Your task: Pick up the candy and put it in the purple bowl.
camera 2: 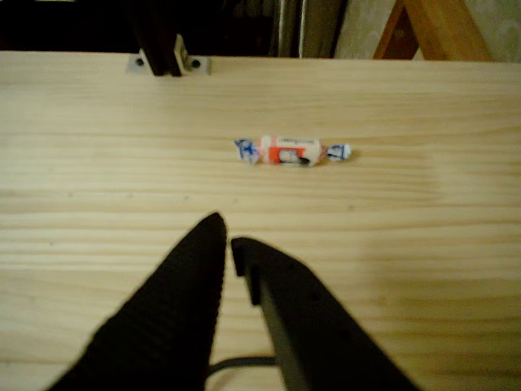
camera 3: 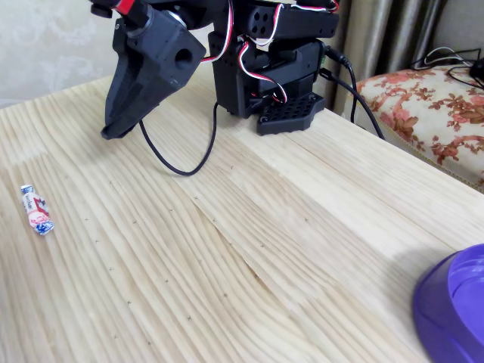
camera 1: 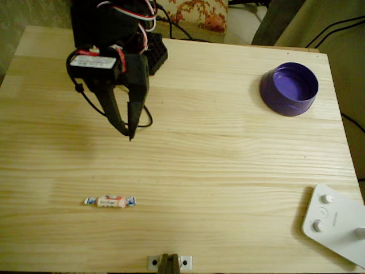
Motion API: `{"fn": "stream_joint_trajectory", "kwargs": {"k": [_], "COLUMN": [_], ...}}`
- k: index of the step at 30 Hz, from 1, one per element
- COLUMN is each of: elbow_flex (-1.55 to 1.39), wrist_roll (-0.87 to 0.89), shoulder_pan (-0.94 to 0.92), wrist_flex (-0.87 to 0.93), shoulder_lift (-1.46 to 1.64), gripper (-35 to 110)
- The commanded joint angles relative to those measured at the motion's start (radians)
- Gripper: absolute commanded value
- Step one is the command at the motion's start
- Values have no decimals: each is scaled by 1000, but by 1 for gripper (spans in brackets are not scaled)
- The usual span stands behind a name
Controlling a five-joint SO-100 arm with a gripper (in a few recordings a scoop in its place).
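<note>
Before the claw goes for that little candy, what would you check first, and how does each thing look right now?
1. Candy lying free on the wooden table, nothing touching it: ok.
2. Claw empty: ok.
3. Claw open enough to take the candy: not ok, jaws nearly shut.
4. Claw over the candy: not ok, it hangs short of it.
5. Purple bowl upright and empty: ok.
6. Black cable away from the candy: ok.

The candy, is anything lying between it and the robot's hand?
Nothing visible. Bare wood separates the hand from the candy. The hand's black cable trails behind it, on the side away from the candy.
</note>
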State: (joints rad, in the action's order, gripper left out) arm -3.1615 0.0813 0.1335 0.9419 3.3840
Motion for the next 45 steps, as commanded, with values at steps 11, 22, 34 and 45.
{"fn": "stream_joint_trajectory", "kwargs": {"k": [11, 22, 34, 45], "elbow_flex": [11, 11, 129, 314], "wrist_roll": [11, 15, 11, 3], "shoulder_pan": [20, 12, -31, -163], "wrist_flex": [9, 9, 41, 58], "shoulder_lift": [71, 71, 40, -232], "gripper": [0, 0, 0, 0]}}
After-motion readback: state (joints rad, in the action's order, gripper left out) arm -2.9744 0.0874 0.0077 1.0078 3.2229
